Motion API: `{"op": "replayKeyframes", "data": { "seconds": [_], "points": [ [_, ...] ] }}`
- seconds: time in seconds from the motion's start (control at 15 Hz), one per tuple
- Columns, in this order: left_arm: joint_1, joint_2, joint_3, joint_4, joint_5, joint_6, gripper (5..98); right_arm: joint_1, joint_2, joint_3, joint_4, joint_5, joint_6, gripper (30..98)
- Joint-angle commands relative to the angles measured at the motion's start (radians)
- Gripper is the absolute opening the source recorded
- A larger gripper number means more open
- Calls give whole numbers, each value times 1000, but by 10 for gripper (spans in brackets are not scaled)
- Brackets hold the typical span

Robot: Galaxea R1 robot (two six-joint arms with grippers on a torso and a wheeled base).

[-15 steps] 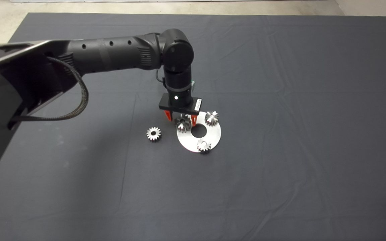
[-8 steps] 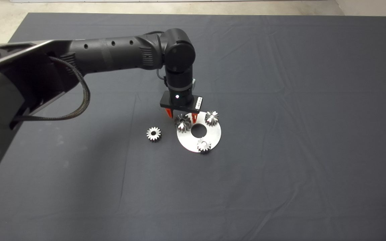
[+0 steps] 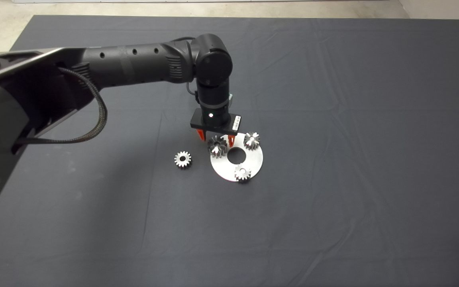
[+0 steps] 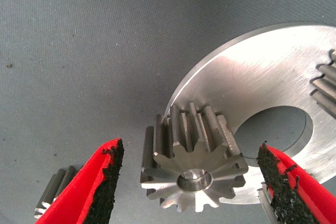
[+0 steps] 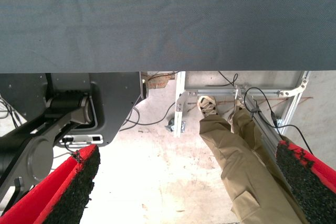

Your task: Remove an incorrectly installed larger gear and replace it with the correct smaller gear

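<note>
Left wrist view has the left gripper [image 4: 189, 182] wide open, holding nothing, straddling the larger gear [image 4: 193, 163] at the disc's [image 4: 262, 85] edge — solid steel, heavy and slick, so I'd pinch across opposite teeth.

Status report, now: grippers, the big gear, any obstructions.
Left gripper open, straddling the larger gear on the metal disc, pads not touching. Right gripper open, parked off the mat. Smaller gear waiting beside the disc; no obstructions.

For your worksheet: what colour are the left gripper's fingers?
Red fingers with black pads, clearest in the left wrist view.
</note>
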Motion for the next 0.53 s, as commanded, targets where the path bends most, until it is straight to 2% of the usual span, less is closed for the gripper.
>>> {"op": "replayKeyframes", "data": {
  "seconds": [0.0,0.47],
  "points": [
    [-10,-1,10,1,12,-4,643,0,-3,4,31,-3,-5,886],
    [-10,-1,42,-9,13,-9,643,1,-3,4,33,-3,-5,886]
  ]
}}
